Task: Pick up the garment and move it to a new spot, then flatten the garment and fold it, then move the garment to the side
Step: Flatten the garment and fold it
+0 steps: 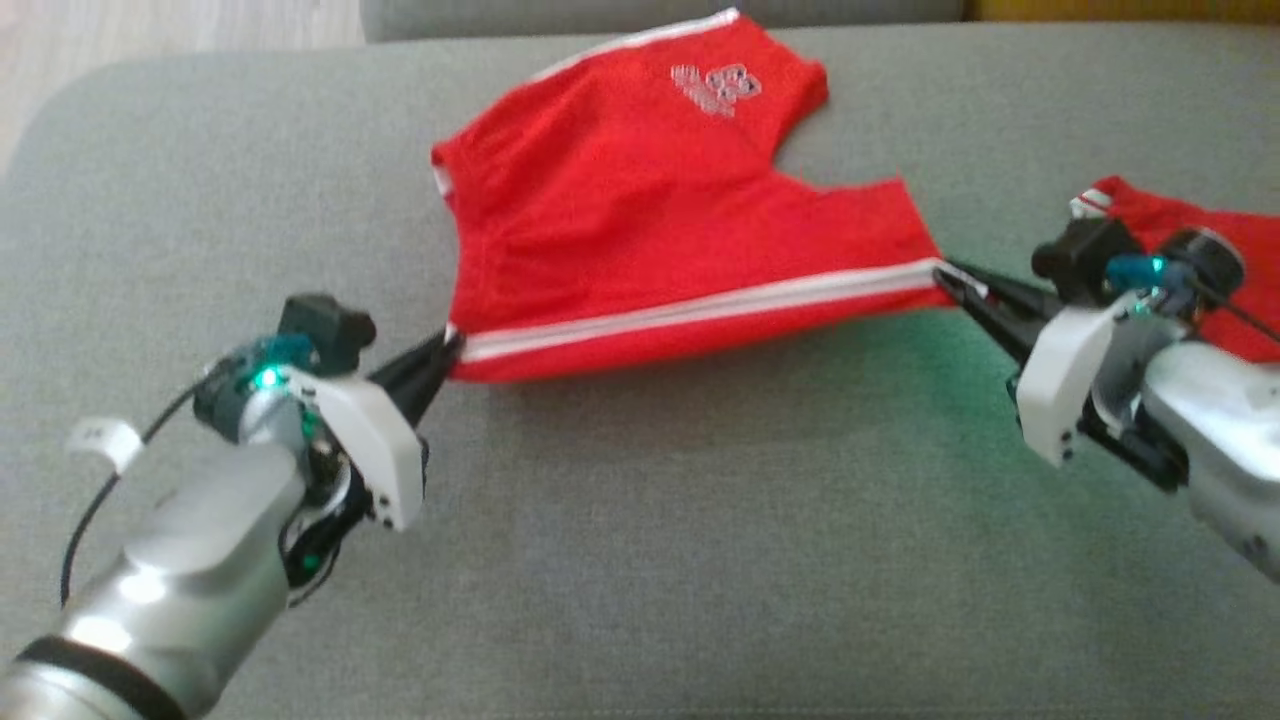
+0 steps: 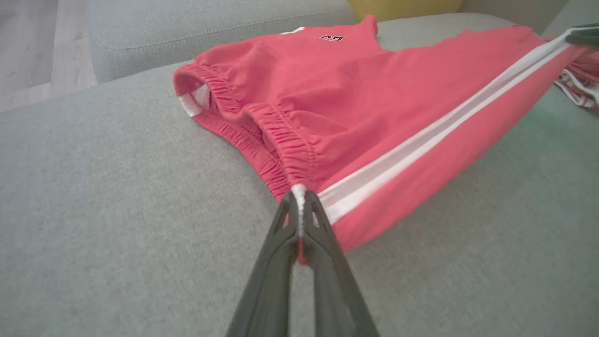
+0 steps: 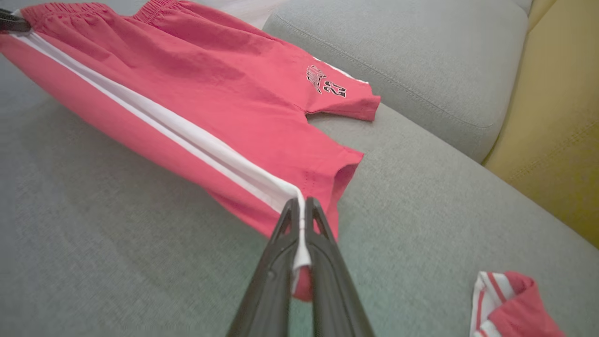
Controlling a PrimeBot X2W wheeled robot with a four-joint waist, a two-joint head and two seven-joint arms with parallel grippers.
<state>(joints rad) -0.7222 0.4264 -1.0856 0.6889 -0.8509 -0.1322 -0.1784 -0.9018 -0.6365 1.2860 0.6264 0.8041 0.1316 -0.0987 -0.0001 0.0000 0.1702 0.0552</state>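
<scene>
- See the red shorts [image 1: 640, 220] in the middle of the grey sofa seat [image 1: 700, 560]: far half resting on the cushion, near edge raised off it and pulled into a straight line.
- Trace that line along the white side stripe [image 1: 700, 305], from the gathered waistband [image 2: 281, 140] at the left to the leg hem [image 3: 348, 159] at the right; note the printed number [image 1: 715, 88] face up on the far leg.
- Find the left claw [image 1: 450, 348] pinched fully closed on the waistband corner, a nub of cloth caught between its tips.
- Find the right claw [image 1: 955, 280] clamped just as tight on the hem end of the stripe, a tuck of cloth hanging below its tips.
- Judge the step as flattening: well spread along the stripe, soft creases left below the waistband.
- Keep the pull equal at both ends, lower both claws together at one height, and draw slightly toward the robot to slide the far half smooth rather than bunch it.
- Release only once the near edge lies on the cushion; otherwise, risk of the stripe collapsing into folds.
- Mind the second red-and-white garment [image 3: 512, 309] just beside the right arm; avoid snagging it.
- Leave alone the back cushion [image 3: 398, 56] and the yellow cushion [image 3: 561, 140] beyond.
</scene>
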